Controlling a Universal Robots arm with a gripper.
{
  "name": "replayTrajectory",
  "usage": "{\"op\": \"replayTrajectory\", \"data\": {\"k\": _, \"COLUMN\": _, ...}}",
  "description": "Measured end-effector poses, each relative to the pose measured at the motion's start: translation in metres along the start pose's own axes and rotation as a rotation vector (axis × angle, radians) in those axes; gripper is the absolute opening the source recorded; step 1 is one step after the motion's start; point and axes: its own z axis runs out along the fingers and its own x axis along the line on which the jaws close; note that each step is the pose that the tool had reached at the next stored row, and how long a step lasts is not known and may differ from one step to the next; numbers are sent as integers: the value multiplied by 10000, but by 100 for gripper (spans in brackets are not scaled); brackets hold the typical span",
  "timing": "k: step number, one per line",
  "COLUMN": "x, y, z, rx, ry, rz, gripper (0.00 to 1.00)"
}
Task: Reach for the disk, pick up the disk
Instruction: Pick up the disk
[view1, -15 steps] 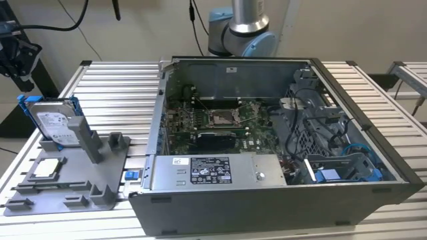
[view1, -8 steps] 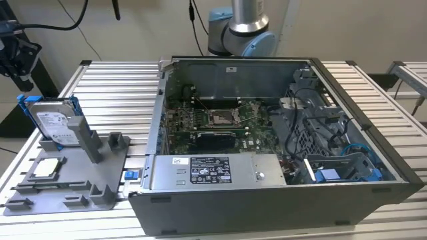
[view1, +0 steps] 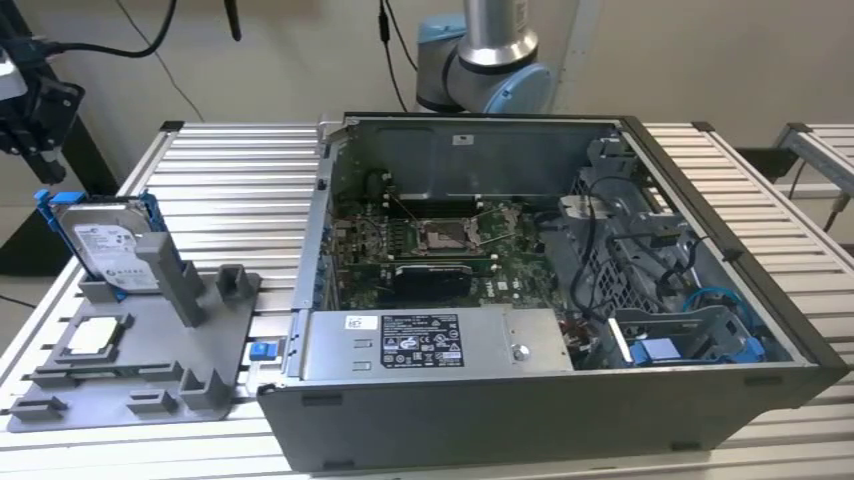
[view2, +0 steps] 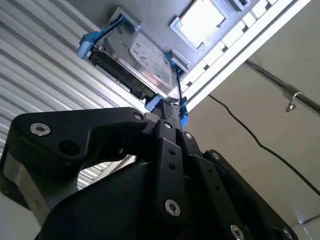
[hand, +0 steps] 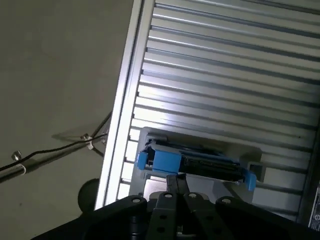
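Note:
The disk (view1: 107, 243), silver with a white label and a blue bracket, stands upright in a slot of the grey holder (view1: 147, 370) at the exterior view's left. My black gripper (view1: 47, 168) hangs just above the disk's top corner, nearer the table's edge, apart from it. In both wrist views the fingers come together at their tips, shut with nothing between them. The second wrist view has the gripper (view2: 167, 112) pointing at the blue bracket end of the disk (view2: 135, 55). In the first wrist view the gripper (hand: 178, 181) sits right over the disk's (hand: 200, 162) blue-edged top.
An open computer case (view1: 561, 300) takes up the middle and right of the slatted metal table (view1: 240, 190). A small square chip (view1: 94, 335) lies on the grey holder. The arm's base (view1: 481, 60) stands behind the case. Cables hang past the table's left edge.

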Motion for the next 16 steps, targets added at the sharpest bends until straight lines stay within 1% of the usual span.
{"op": "replayTrajectory", "data": {"k": 16, "x": 0, "y": 0, "z": 0, "rx": 2, "ry": 109, "rz": -2902, "gripper": 0}}
